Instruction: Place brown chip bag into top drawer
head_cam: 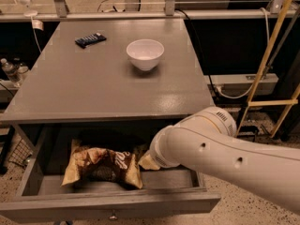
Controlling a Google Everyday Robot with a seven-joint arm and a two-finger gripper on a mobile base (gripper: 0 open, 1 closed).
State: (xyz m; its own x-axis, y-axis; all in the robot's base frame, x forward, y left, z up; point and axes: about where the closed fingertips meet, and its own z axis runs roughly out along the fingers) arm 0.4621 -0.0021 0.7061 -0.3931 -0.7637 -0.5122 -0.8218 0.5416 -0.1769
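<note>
So the white arm [234, 163] reaches in from the bottom right, slants up-left to a ribbed joint [221, 119], then angles down-left. The gripper [148, 162] sits at that low end, mostly hidden behind the wrist, probably that tan tip poking out.

Claw [146, 162] mostly hidden behind the arm [206, 146], inside the top drawer [117, 201]

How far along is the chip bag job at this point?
Done: the brown chip bag lies inside the open top drawer. In hand: the gripper sits at the bag's right end, mostly hidden by the arm, so release is unclear. Left: withdraw the arm.
</note>
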